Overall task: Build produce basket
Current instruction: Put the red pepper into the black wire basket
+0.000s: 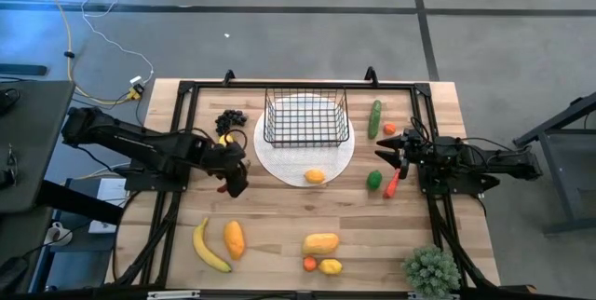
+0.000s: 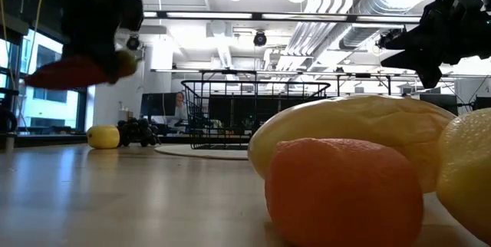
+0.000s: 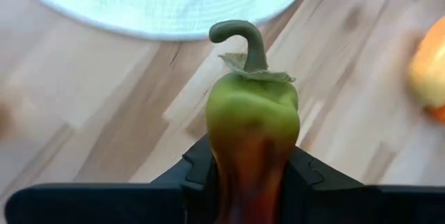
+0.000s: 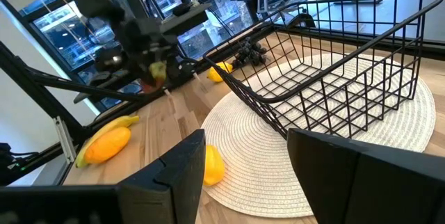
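The black wire basket [image 1: 307,119] stands on a white round disc [image 1: 279,160]. My left gripper [image 1: 235,179] hovers near the disc's left edge, shut on a pepper [image 3: 252,106] that is green at the stem and red lower down. My right gripper [image 1: 389,154] is open and empty. It sits right of the disc, above a green pepper [image 1: 373,180] and a red chili [image 1: 392,184], and faces the basket [image 4: 334,78]. A yellow fruit [image 1: 315,176] lies on the disc. The grapes [image 1: 231,118] and a lemon [image 1: 224,138] rest on the table left of the basket. My left gripper pinches the pepper between its two fingers [image 3: 198,168] by its reddish lower half [image 3: 247,151]. The stem end [image 3: 243,36] sticks out ahead of the fingers. In the low view the pepper [image 2: 73,72] lies roughly level and is lifted clear of the table.
A cucumber [image 1: 374,118] and a small orange fruit [image 1: 389,129] lie right of the basket. Along the near edge are a banana [image 1: 209,246], an orange fruit [image 1: 234,238], a yellow-orange fruit [image 1: 320,242], two small fruits [image 1: 321,265] and a spiky potted plant [image 1: 430,270].
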Tool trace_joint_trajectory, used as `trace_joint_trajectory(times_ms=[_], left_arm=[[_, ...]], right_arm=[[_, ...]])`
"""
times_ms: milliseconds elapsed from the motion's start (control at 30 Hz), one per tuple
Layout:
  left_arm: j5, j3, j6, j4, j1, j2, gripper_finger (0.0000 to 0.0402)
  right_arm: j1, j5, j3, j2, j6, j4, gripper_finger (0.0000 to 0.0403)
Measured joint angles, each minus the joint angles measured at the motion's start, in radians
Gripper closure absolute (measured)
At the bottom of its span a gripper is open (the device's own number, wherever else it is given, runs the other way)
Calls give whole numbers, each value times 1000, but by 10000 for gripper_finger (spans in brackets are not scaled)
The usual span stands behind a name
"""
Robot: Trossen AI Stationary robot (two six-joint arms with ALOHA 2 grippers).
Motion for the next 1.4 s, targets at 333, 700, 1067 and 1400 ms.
trace_joint_trajectory(times_ms=[333,700,1067,1400], left_arm=[[-121,164,35,-1,0,-14,325],[-234,318,239,30,89,-11,325],[-179,327,542,377,334,36,325],[-122,327,521,600,501,220,325]], right_arm=[[0,0,0,0,0,0,217],[0,0,0,0,-1,0,217],[0,0,0,0,-59,0,217],[0,0,0,0,28,0,217]])
